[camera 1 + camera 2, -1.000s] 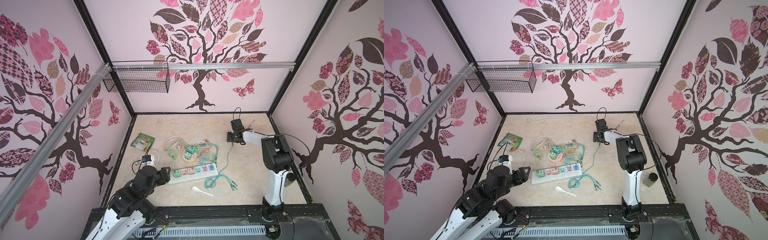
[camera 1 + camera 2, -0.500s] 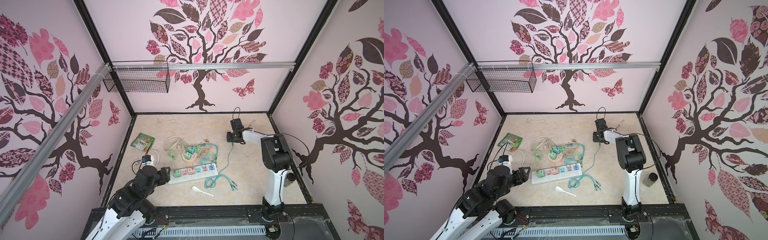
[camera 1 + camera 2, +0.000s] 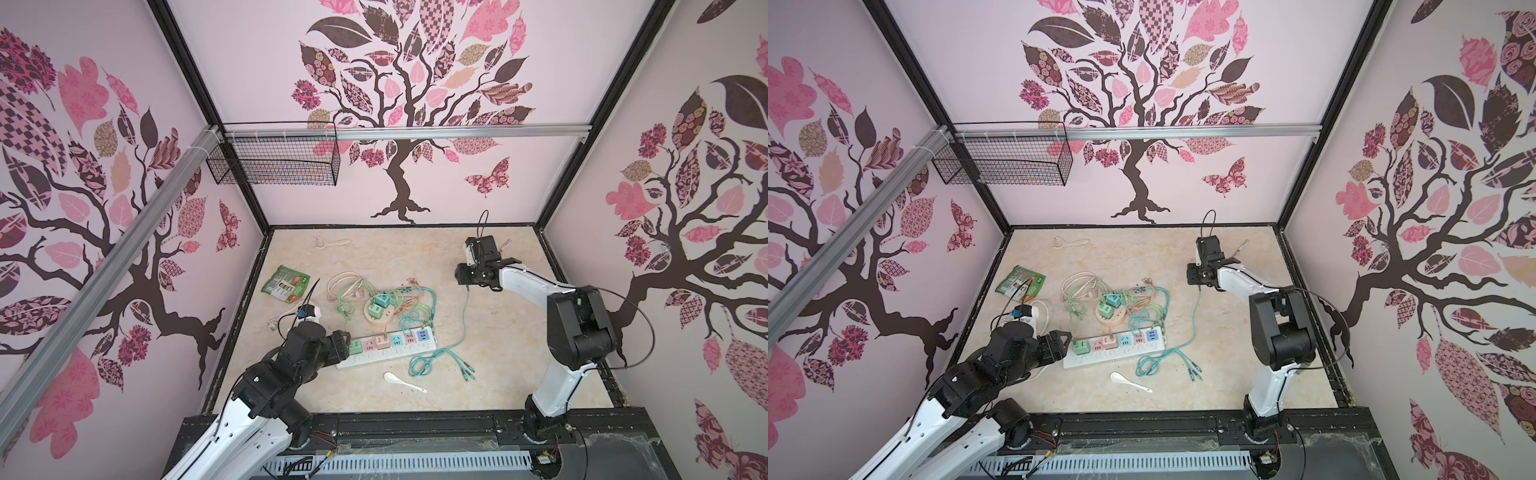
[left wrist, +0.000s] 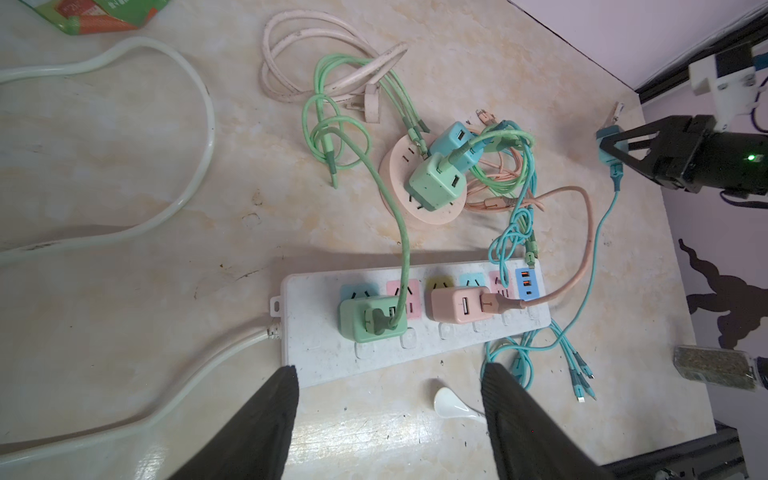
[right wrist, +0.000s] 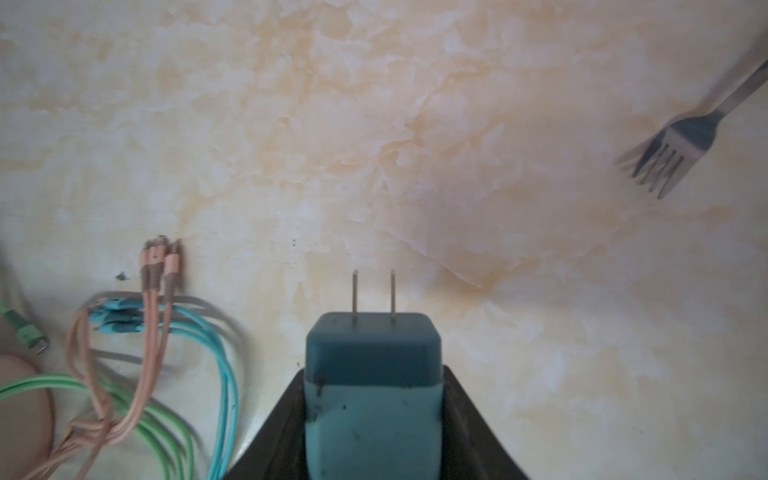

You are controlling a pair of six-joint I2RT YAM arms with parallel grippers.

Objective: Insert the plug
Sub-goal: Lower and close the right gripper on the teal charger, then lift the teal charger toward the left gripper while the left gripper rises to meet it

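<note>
Pink walls [image 3: 270, 83] with tree pictures stood around a pale marble surface [image 3: 511, 374]. A white power strip [image 4: 311, 332] lay toward the front edge, left of the middle. A green charger [image 4: 370, 320] and a pink charger [image 4: 457, 309] were plugged into its sockets. Behind it, a round pink socket base [image 4: 432, 212] held a green cube [image 4: 432, 187] and a blue cube [image 4: 451, 139]. By the right edge was a little jar [image 4: 715, 368] with green-brown bits inside.

The right gripper [image 5: 372, 374] had its jaws closed on the blue plug [image 5: 372, 345]. It held the plug up off the surface toward the back right corner, well apart from the strip. The plug's long side ran in line with the jaws. Its two metal pins pointed straight out ahead of them, toward the surface. A blue cord [image 4: 598, 232] hung from the plug.

The left gripper [image 4: 388, 372] was at the strip's left end, jaws wide apart, holding nothing.
</note>
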